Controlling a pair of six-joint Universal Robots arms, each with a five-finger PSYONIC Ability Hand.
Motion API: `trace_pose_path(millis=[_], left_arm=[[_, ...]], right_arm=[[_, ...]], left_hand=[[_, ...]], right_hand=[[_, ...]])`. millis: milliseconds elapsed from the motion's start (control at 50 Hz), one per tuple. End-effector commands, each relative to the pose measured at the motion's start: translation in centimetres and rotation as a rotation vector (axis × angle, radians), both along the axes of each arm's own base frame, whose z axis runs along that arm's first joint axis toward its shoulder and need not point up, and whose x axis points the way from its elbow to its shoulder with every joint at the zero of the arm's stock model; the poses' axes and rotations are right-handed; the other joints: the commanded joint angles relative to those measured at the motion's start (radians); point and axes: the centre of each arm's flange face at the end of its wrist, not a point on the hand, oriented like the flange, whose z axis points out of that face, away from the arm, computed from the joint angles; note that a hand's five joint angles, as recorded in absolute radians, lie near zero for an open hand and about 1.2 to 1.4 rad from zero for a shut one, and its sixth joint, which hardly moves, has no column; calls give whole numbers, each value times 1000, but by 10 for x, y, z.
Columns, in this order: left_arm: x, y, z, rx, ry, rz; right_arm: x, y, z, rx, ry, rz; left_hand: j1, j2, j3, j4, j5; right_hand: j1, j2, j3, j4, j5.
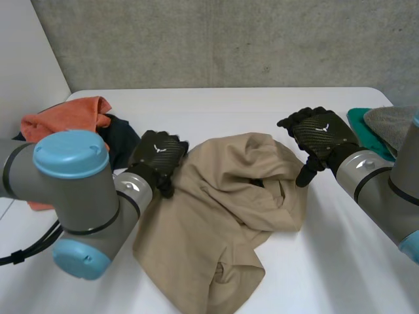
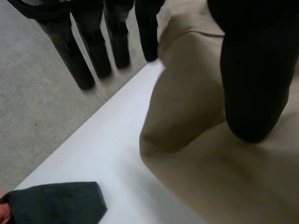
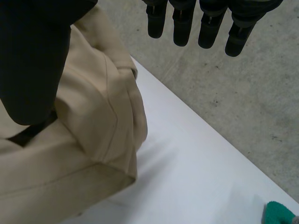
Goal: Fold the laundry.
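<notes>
Barely started: beige garment (image 1: 229, 216) crumpled mid table (image 1: 262, 104), no folds. Left hand (image 1: 157, 157) relaxed at its left edge, right hand (image 1: 321, 134) relaxed beside right edge.

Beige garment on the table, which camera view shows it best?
The head view: it shows nearly all of the crumpled beige garment, lying between the left hand and right hand. The left wrist view gives a rounded fold by the left hand's thumb; the right wrist view a seamed corner by the right hand's thumb.

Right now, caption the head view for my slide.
The left hand and right hand flank a crumpled tan garment on the white table.
</notes>
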Motion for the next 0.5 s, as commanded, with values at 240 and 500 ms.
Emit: trace_pose_path(millis=[240,500], left_arm=[[1,-52,164,-497,310,133],[-64,62,67,-103,316,-245]], right_arm=[[-10,-10,3,-26,23,-27],[-34,-31,7,-36,15,-102]], left_hand=[[808,838,839,853,852],[808,838,839,853,852]], right_hand=[[-59,-40,-32,-43,-50],[-59,-40,-32,-43,-50]])
